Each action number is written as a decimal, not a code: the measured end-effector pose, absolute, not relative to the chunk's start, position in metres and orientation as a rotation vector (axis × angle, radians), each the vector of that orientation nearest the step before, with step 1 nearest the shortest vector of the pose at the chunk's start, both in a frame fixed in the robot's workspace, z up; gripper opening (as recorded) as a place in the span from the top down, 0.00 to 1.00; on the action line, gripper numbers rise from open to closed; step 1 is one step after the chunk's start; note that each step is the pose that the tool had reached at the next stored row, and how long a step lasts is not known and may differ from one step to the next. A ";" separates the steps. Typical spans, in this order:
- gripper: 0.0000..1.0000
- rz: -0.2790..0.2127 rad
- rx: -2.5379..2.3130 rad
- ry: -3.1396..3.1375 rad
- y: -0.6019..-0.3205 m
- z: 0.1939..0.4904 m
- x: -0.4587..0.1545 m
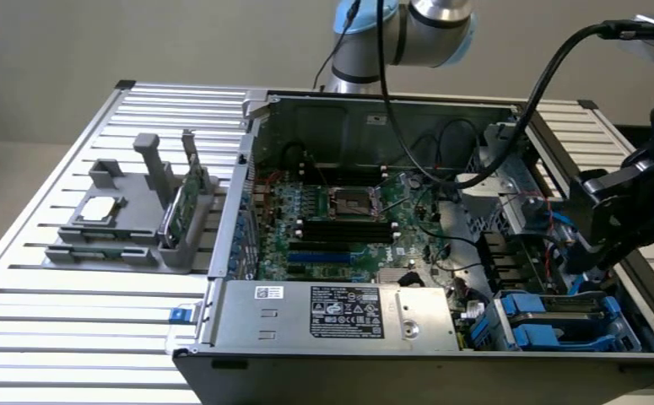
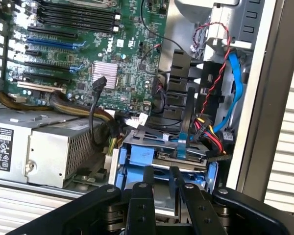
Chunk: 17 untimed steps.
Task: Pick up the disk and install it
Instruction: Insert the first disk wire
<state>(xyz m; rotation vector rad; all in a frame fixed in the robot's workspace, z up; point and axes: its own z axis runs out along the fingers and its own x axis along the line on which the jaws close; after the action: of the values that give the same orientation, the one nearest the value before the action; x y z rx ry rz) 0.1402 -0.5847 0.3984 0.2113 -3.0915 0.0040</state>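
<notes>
The drive bay shows in the wrist view as a silver-grey and blue body beneath my fingers. My gripper (image 2: 161, 183) is partly closed and holds no disk. It hangs over the drive bay in the corner of the open computer case. In the exterior view my gripper (image 1: 595, 253) is at the exterior view's right, just above the blue drive bay (image 1: 552, 319) inside the case.
The open case (image 1: 248, 194) holds a motherboard (image 1: 343, 215), a power supply (image 1: 343, 312) and red, black and blue cables (image 2: 215, 132) beside the bay. A grey fixture (image 1: 135, 224) with a small silver chip and a green card stands on the slatted table at the exterior view's left.
</notes>
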 end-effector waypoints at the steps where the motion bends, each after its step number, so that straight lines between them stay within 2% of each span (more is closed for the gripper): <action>1: 0.73 0.004 0.205 -3.092 -0.585 0.401 0.141; 6: 0.73 0.004 0.190 -3.093 -0.585 0.411 0.149; 17: 0.73 0.008 0.172 -3.094 -0.585 0.411 0.176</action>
<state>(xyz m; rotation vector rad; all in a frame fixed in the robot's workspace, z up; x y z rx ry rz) 0.1764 -0.5847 0.4111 0.1717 -3.0936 0.0077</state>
